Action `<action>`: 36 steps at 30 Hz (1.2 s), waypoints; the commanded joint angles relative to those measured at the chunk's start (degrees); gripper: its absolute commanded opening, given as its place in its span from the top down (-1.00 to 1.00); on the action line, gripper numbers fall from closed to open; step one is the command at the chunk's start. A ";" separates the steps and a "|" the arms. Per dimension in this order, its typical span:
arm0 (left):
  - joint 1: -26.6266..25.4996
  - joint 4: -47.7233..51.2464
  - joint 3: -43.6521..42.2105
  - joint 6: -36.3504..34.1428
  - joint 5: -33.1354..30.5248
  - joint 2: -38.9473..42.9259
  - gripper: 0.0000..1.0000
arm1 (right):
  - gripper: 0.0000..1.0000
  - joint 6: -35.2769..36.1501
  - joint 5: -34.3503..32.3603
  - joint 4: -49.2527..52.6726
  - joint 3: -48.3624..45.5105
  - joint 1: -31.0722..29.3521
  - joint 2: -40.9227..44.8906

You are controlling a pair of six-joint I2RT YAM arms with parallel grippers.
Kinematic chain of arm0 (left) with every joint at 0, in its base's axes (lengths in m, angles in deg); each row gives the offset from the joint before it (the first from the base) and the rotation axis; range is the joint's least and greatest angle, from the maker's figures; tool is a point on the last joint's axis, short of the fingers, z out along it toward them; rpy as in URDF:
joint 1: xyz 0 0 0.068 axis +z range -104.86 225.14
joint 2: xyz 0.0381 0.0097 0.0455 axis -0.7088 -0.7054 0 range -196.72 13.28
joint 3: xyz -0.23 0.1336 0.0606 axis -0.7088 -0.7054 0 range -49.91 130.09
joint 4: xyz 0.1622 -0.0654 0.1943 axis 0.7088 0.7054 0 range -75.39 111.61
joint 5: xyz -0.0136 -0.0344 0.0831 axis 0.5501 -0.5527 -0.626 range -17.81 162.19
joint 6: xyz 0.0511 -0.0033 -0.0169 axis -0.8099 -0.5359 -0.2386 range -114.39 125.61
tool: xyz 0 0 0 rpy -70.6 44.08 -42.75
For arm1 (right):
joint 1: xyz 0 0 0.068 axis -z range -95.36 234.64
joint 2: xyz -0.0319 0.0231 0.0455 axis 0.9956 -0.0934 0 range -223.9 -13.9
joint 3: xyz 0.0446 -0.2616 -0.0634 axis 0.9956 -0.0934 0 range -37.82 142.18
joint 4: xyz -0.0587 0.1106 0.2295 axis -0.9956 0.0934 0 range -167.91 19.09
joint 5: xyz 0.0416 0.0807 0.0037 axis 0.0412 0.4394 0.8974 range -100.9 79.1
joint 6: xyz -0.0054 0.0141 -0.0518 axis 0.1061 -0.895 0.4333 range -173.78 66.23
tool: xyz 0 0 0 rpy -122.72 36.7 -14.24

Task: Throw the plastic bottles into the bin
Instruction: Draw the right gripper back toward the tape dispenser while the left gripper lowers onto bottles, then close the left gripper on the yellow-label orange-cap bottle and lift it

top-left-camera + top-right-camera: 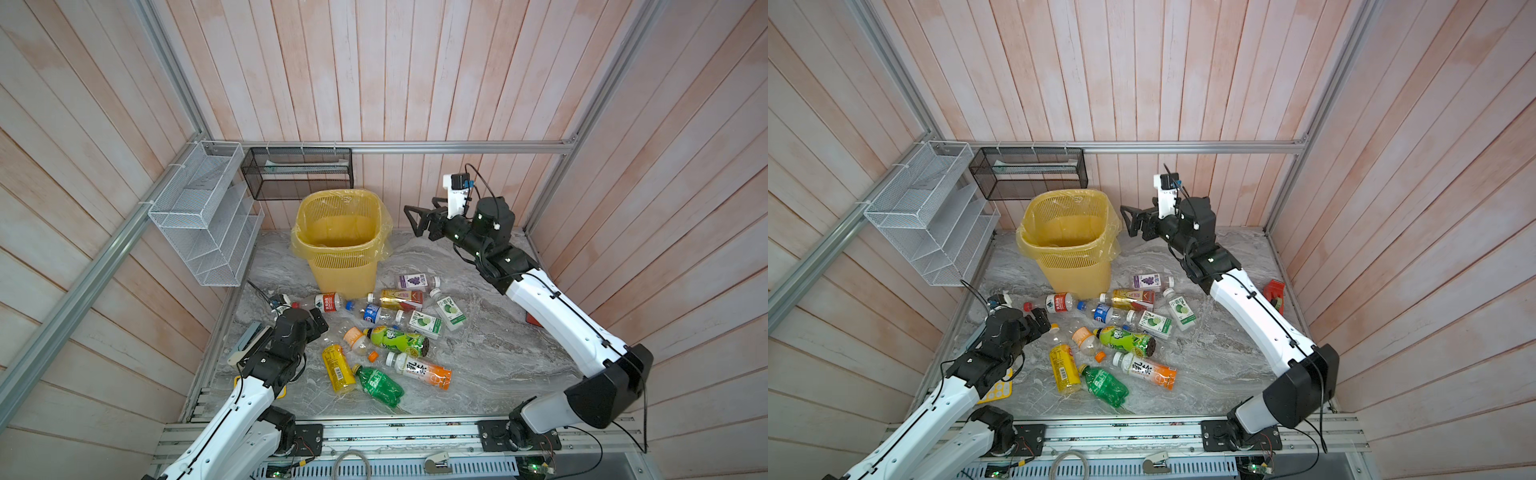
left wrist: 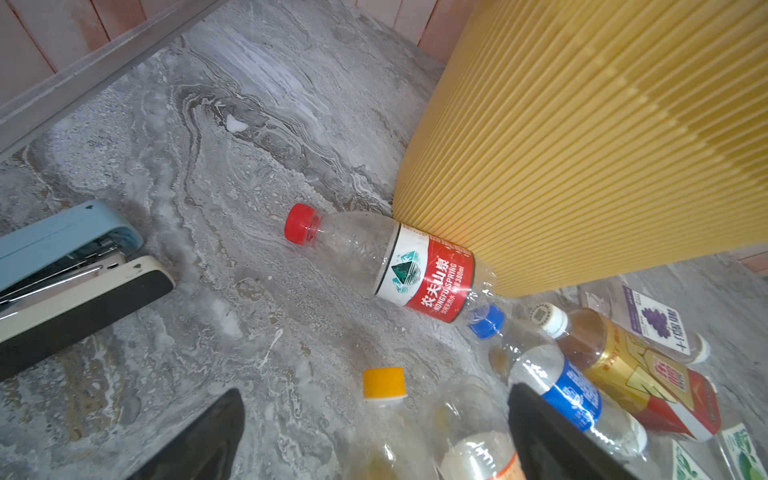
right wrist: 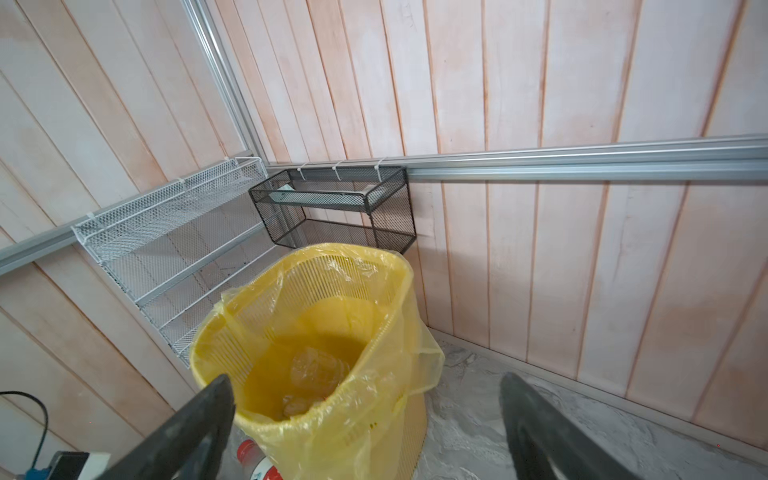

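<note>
The plastic bottles (image 1: 386, 332) lie scattered on their sides across the grey, marble-veined desk (image 1: 490, 357) in front of the bin (image 1: 345, 270), a tall yellow lattice wastebasket with a rounded-square rim. A thin translucent yellow bag (image 3: 419, 332) lines it and is folded loosely over the edge. Among the bottles are a clear red-labelled water bottle (image 2: 424, 274) with a red cap resting against the bin's foot, a blue-labelled bottle (image 1: 374, 313), a gold-and-red bottle (image 1: 399, 299), a purple grape-labelled bottle (image 1: 415, 281), two lime-labelled bottles (image 1: 451, 309), a bright green bottle (image 1: 395, 338), a yellow bottle (image 1: 338, 368), a crumpled dark green bottle (image 1: 380, 384) and an orange-and-white bottle (image 1: 419, 368). At the bottom of the bin the right wrist view shows a crushed clear bottle (image 3: 316, 370). The right hand (image 1: 409, 220) is raised just beside the bin's rim, its black fingers spread wide and holding nothing. The left hand (image 1: 318, 322) sits low over the left end of the pile, fingers also wide apart and empty, with a clear bottle with a yellow cap (image 2: 384, 382) on the desk below them. A white wire mesh rack (image 1: 203, 216) and a black mesh basket (image 1: 299, 172) hang on the pale wooden walls.
</note>
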 commanded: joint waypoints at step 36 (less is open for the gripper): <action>-24.57 5.64 -8.52 23.66 0.90 -9.06 -0.30 | -0.99 -6.58 -12.87 -3.24 -41.76 9.71 18.76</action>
